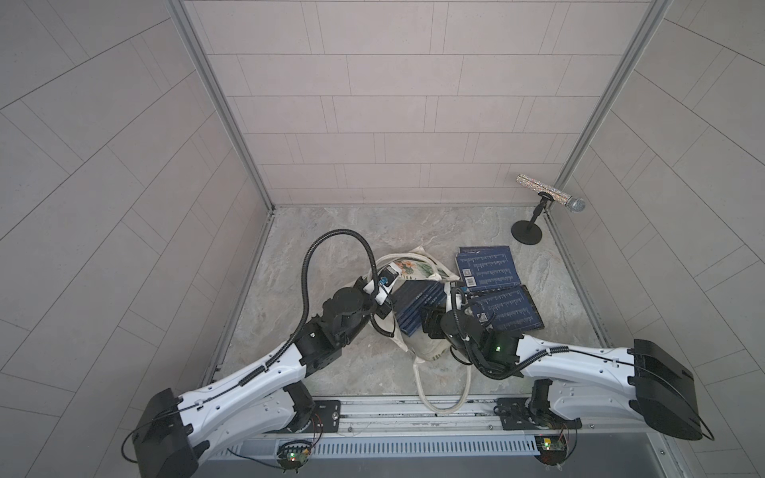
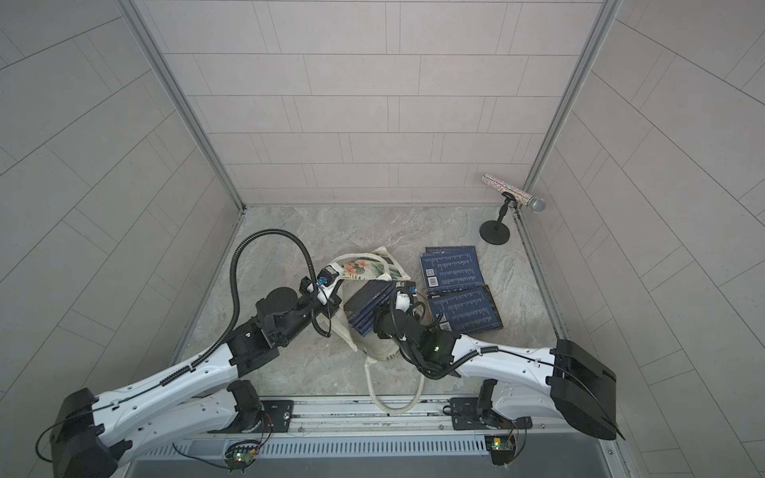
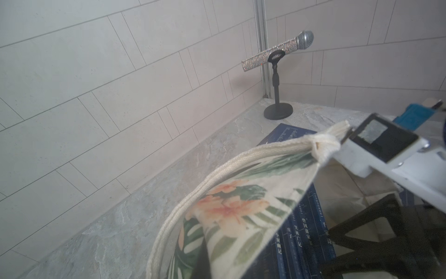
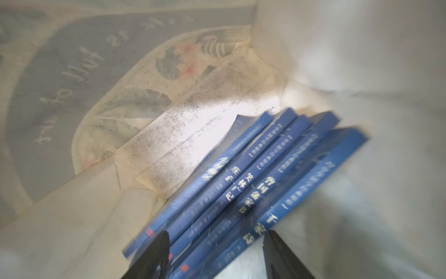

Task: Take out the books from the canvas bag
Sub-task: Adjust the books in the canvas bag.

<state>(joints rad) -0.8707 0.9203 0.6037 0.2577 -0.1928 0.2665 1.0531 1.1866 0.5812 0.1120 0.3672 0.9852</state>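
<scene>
The canvas bag (image 1: 414, 265) (image 2: 364, 267) lies on the marble table with its mouth held up. My left gripper (image 1: 384, 307) (image 3: 205, 263) is shut on the bag's floral cloth (image 3: 231, 212). Several navy books (image 1: 416, 306) (image 2: 368, 308) (image 4: 265, 174) sit inside, spines showing. My right gripper (image 1: 430, 323) (image 4: 218, 233) is at the bag's mouth, open, its black fingers (image 4: 156, 256) on either side of those spines. Two small stacks of navy books (image 1: 488, 267) (image 1: 509, 314) lie flat on the table to the right of the bag.
A glittery microphone (image 1: 550, 193) (image 3: 277, 52) on a black round stand (image 1: 526, 231) occupies the back right corner. Tiled walls close in three sides. A rope handle (image 1: 443, 385) of the bag loops over the table's front rail.
</scene>
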